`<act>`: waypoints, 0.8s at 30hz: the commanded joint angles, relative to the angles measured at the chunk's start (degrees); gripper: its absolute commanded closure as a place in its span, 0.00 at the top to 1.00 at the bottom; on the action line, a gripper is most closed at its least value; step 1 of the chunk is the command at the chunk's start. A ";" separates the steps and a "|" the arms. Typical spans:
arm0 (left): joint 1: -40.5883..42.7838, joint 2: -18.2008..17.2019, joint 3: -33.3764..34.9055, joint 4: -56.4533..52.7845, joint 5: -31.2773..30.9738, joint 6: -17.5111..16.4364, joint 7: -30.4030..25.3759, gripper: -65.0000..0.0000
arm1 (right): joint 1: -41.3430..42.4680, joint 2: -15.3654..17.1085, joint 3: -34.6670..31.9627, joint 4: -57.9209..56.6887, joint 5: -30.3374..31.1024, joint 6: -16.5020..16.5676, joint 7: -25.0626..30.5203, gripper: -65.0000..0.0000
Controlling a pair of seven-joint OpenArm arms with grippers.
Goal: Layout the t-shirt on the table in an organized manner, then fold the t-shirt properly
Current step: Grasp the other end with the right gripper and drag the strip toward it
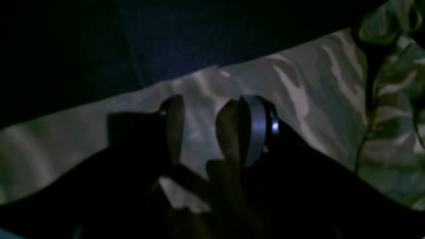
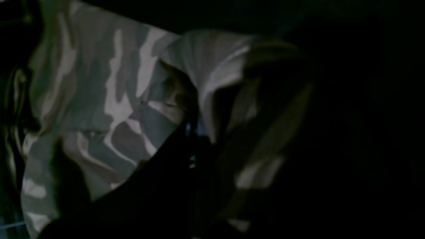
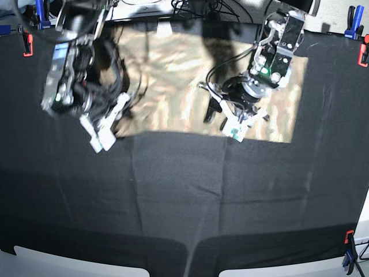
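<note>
The soft camouflage t-shirt in tan, beige, brown and olive streaks lies spread flat on the far half of the large table covered in matte black cloth. Its long axis runs left to right across the base view, and its near hem forms a nearly straight line. Which end holds the collar cannot be told. The fabric shows shallow ripples. The white-fingered right gripper is at the shirt's near left corner; in the right wrist view its jaws are closed on a lifted fold of the cloth. The left gripper hovers over the near right part of the shirt, its two rounded fingers standing partly apart with flat fabric visible between them.
</note>
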 commanded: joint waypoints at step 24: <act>1.84 0.15 0.09 13.86 -9.57 -0.66 15.06 0.38 | 18.97 18.53 1.51 0.76 -7.08 -14.75 0.15 0.00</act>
